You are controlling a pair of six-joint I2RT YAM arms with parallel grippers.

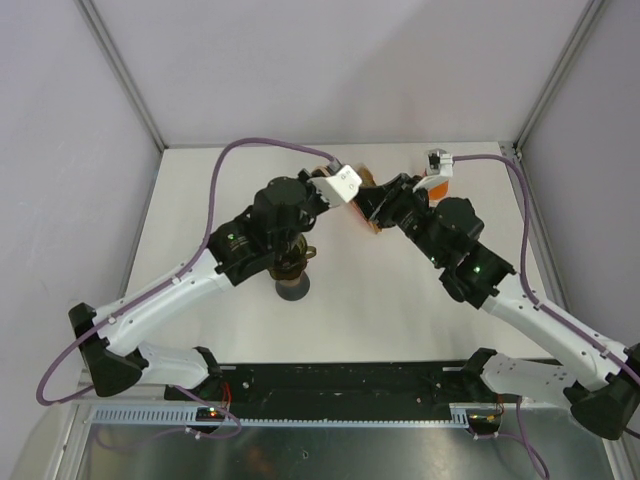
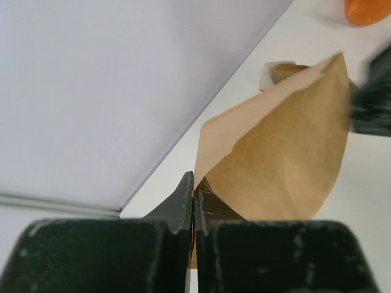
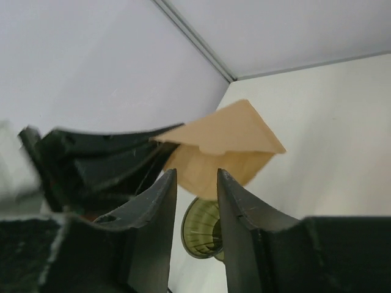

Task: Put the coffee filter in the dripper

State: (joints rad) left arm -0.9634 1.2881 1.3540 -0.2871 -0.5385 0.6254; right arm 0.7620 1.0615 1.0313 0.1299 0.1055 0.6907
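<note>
Left claw (image 2: 193, 186) pinches coffee filter (image 2: 287, 152), right claw (image 3: 195, 178) parted beside it

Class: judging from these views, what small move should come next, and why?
Probably close the right gripper on the filter: its jaws stand apart, not pinching the coffee filter, the left gripper is shut on it, and the dripper stands nearby.

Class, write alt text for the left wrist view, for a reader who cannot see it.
The left claw is shut on the lower edge of a brown paper coffee filter, which fans up and right over a white table.
</note>
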